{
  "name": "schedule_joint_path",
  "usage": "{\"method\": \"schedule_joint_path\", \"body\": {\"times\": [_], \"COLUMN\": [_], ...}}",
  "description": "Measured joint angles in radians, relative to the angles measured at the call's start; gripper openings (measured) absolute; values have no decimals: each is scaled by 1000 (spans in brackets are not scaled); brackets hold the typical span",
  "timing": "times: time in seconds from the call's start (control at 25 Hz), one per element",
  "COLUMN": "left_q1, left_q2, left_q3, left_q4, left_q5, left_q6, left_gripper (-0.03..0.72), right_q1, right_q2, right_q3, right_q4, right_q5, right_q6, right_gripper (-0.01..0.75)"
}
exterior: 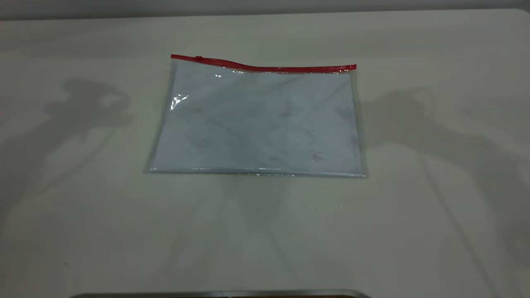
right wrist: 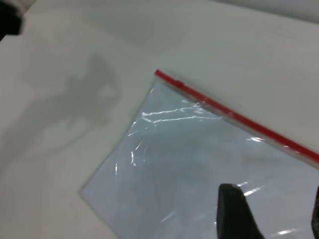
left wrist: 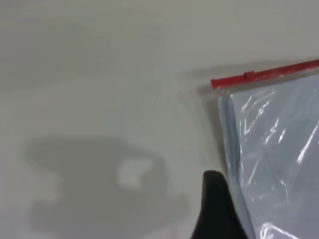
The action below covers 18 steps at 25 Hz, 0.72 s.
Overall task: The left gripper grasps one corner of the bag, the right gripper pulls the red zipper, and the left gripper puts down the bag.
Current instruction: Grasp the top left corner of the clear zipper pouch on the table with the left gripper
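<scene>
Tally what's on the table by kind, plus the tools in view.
Bags: 1, the bag lying flat on the table
Red zippers: 1, the red zipper along the bag's far edge
Tools: 2, the left tool beside the bag's short edge, the right tool above the bag
Total: 4

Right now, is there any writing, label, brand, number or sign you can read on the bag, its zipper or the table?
None: no readable text shows in any view.
The bag: only dark smudges on the pale sheet inside, no letters.
The red zipper: plain, no marking visible.
The table: bare, only shadows.
</scene>
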<state>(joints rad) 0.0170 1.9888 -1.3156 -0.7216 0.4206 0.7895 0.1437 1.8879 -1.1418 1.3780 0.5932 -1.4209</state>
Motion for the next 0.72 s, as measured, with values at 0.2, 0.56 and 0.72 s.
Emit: {"method": "schedule_joint_path", "body": {"times": [0.2, 0.56, 0.72], "left_q1": [2, 21, 21], "left_q2": [275, 698, 791], "left_q3": [-261, -714, -824], "left_q4": [-44, -56, -124], "left_q5": [107, 394, 469], "left_q6": [70, 62, 57], "left_gripper": [563, 564, 564], "right_q1": [56, 65, 65], "right_q2": [115, 155, 155], "right_q3": [-86, -110, -111], "right_q4": [8, 19, 20], "right_q5": [0, 1, 1], "right_q6": [0, 3, 3], "right_gripper": [413, 413, 413]}}
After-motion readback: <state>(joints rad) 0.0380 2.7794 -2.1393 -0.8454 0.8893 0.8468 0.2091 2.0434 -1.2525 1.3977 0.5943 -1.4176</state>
